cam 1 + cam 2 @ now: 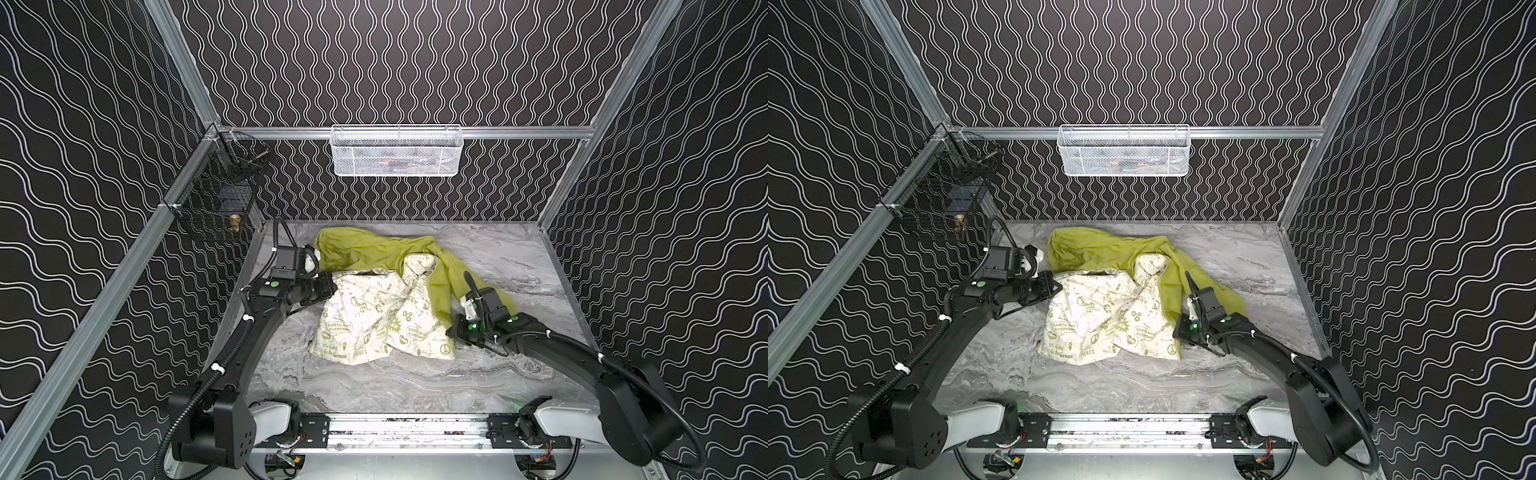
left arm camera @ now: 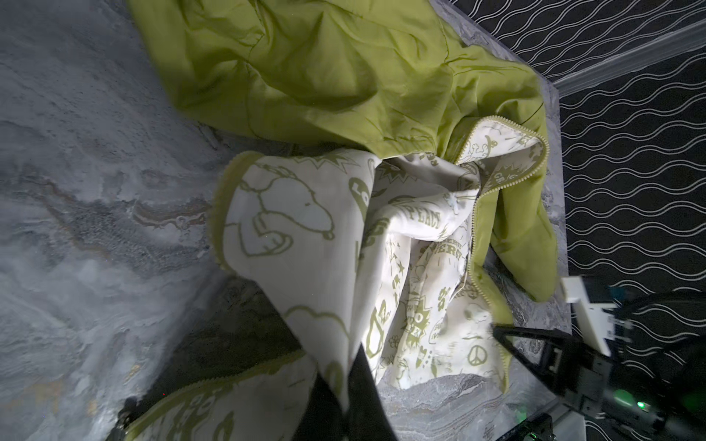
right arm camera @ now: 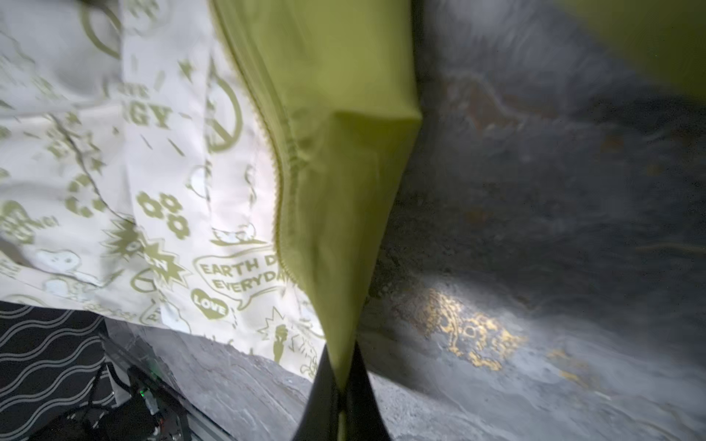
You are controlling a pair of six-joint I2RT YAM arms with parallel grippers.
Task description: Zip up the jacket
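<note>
Left tool (image 2: 345, 404) is pinched on the cream lining edge, right tool (image 3: 341, 397) is clamped on the green shell beside the zipper teeth (image 3: 280, 214). Between them the thin lime-green hooded jacket (image 1: 374, 307) lies crumpled and unzipped on the grey marble desk (image 1: 415, 386). Imo spread it gently, no yanking, then find the slider. Count: 2 tools, 1 jacket, 1 white mesh basket (image 1: 397, 151), 1 black wire basket (image 1: 216, 187).

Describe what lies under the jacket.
Only the marble tabletop shows around the jacket, which lies crumpled with its cream lining up. Whatever is beneath the bunched fabric is covered.
</note>
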